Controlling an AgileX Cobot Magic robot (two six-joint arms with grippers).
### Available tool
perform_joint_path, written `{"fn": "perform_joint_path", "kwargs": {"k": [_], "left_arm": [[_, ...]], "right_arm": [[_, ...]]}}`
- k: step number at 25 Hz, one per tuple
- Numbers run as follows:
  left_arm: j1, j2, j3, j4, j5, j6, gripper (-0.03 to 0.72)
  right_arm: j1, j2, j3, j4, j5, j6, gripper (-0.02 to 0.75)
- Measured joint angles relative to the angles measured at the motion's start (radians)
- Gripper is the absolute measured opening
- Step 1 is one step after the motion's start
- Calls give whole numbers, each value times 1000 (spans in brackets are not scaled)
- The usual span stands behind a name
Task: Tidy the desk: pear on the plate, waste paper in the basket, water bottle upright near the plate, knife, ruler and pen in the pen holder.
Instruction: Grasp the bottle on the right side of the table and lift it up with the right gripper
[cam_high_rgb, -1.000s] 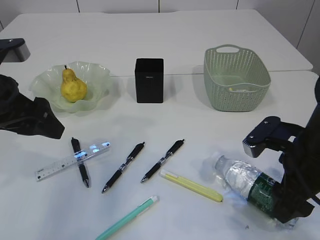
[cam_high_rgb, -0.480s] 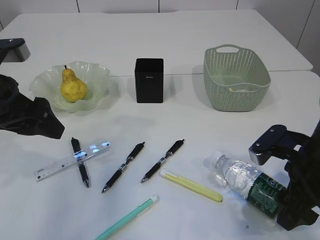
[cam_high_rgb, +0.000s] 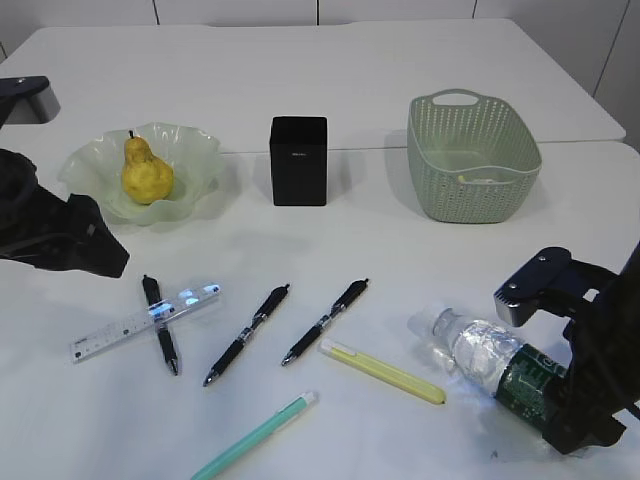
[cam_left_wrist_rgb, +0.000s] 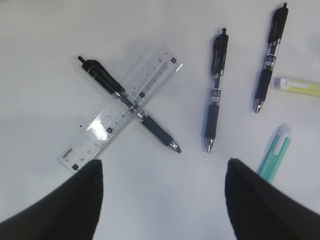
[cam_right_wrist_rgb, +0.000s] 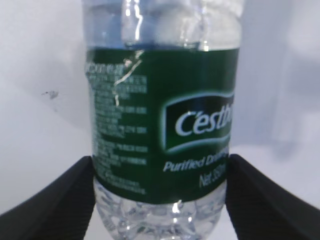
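The water bottle (cam_high_rgb: 490, 365) lies on its side on the near right of the desk (cam_high_rgb: 330, 90), white cap toward the left and slightly far, its dark green label toward the near right. The right gripper (cam_right_wrist_rgb: 160, 200) is at the bottle's base end, its two black fingers (cam_right_wrist_rgb: 55, 200) pressed against either side of the label, so the jaws are clamped on the bottle. The right arm stands steeply over that spot at the near right edge.

Just left of the bottle lies the pale yellow knife (cam_high_rgb: 383, 371). The left gripper (cam_left_wrist_rgb: 162, 200) hovers with jaws apart and nothing between them, above the ruler (cam_left_wrist_rgb: 120, 112) that is crossed with a black pen (cam_left_wrist_rgb: 127, 104). The left arm reaches in from the left edge, near the plate (cam_high_rgb: 195, 150) holding the pear (cam_high_rgb: 146, 173).
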Motion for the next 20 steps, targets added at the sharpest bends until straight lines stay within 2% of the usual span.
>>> {"fn": "perform_joint_path", "kwargs": {"k": [13, 18, 20], "left_arm": [[0, 0, 0, 0, 0, 0, 537], [0, 0, 0, 0, 0, 0, 537], [0, 0, 0, 0, 0, 0, 537]], "right_arm": [[0, 18, 0, 9, -23, -4, 594], [0, 35, 0, 24, -23, -4, 482], [0, 35, 0, 24, -24, -6, 470]]}}
